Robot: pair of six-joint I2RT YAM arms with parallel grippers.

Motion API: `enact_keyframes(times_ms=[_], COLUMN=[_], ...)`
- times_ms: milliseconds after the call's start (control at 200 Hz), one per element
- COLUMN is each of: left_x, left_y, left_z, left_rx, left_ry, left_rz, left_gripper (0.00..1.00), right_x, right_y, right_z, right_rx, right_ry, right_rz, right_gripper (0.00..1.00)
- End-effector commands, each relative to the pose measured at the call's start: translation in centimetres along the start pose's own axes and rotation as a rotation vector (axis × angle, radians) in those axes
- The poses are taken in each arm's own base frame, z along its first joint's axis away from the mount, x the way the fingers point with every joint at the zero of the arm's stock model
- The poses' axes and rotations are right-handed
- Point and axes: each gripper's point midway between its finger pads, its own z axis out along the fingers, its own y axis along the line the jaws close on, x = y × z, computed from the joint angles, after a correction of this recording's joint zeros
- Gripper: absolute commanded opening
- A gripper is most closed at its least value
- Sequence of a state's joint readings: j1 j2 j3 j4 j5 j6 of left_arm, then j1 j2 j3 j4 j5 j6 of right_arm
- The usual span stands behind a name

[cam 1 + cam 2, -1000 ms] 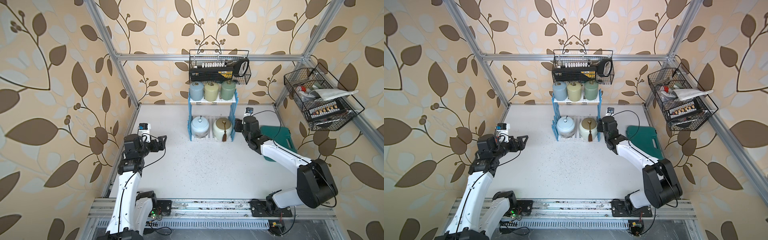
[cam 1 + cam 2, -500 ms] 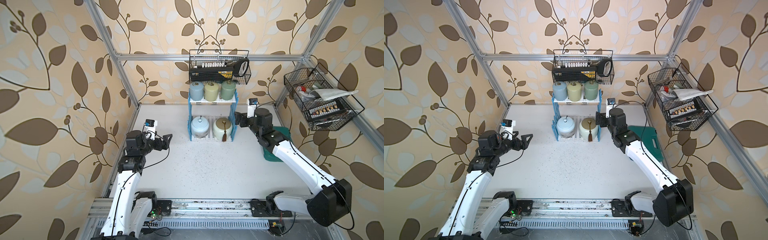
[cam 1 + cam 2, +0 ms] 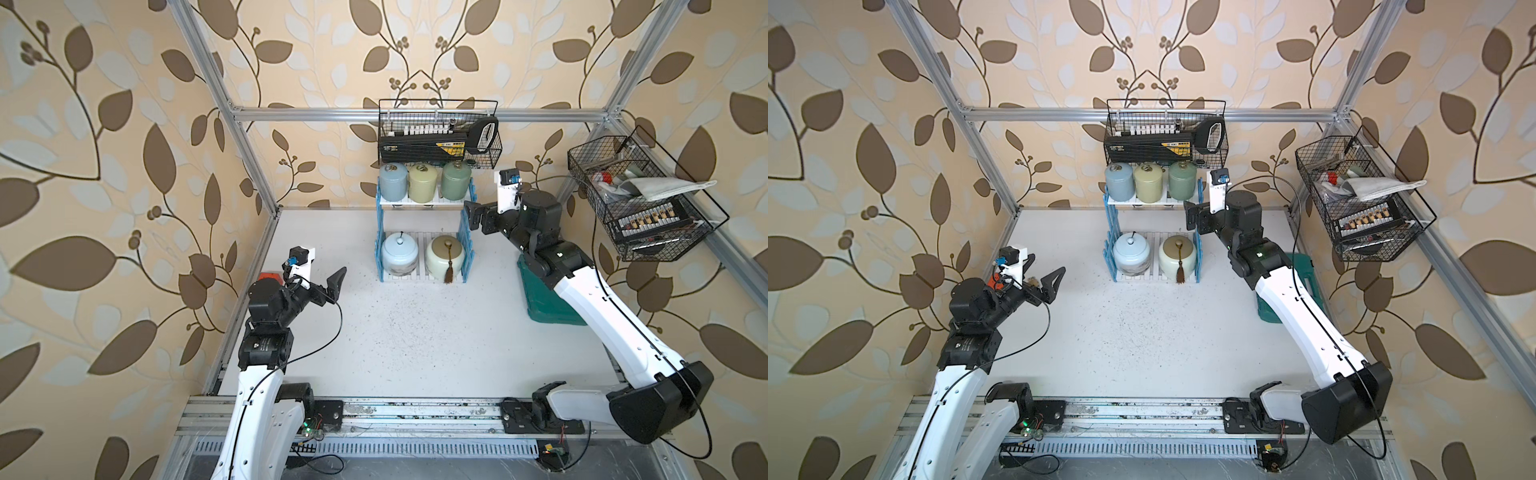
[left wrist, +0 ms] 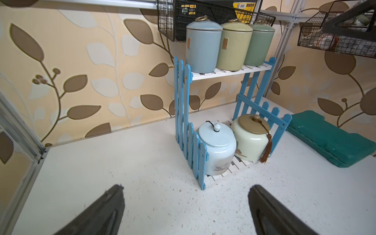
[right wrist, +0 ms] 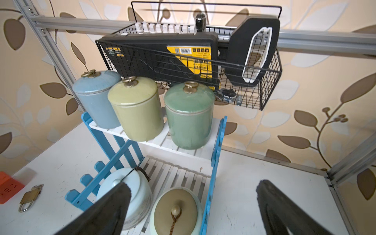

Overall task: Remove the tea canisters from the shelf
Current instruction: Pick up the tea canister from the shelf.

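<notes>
Tea canisters (image 3: 424,181), all five, stand on the shelf (image 3: 466,249). The right gripper (image 3: 476,218), jaws wide apart and empty, hovers just beside the upper tier, nearest the sage green canister (image 5: 189,114). It should straddle that body below the lid, clear of the wire basket (image 3: 436,137).

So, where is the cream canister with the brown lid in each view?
In a top view: cream canister on the shelf's lower tier, beside the pale blue canister.
In a top view: cream canister, same tier.
Left wrist: cream canister, tassel hanging down its front.
Right wrist: cream canister from above, lid facing the camera.
Shared landmark: sage green canister, upper tier, above it.
</notes>
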State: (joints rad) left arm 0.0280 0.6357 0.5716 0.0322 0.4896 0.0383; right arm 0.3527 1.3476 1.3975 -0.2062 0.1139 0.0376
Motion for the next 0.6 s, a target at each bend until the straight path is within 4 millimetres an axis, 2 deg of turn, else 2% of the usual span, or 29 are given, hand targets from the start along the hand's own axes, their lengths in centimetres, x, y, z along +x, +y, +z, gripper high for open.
enact_keyframes(times_ms=[0, 115, 180, 380, 595], left_x=[-3.6, -4.3, -3.7, -2.8, -3.2], left_y=[-1.0, -0.5, -0.4, -0.4, 0.1], left_z=[-0.8, -1.1, -1.1, -1.1, -1.9], left_rx=[0.051, 0.025, 0.023, 0.021, -0.011], left_ry=[-0.182, -0.239, -0.248, -0.226, -0.26], left_rz=[0.129, 0.076, 0.065, 0.018, 0.046], left_gripper=[0.98, 0.98, 0.98, 0.99, 0.99], right_x=[-0.2, -1.1, -1.7, -1.5, -1.0], right_y=[0.7, 1.2, 1.2, 0.9, 0.9], right_z=[1.5, 3.6, 4.8, 8.9, 11.6], right_rx=[-0.034, -0.054, -0.052, -0.036, -0.023], right_ry=[0.028, 0.03, 0.029, 0.067, 0.089], right_rz=[-0.03, -0.044, -0.053, -0.031, 0.005], right_gripper=[0.99, 0.99, 0.99, 0.99, 0.99])
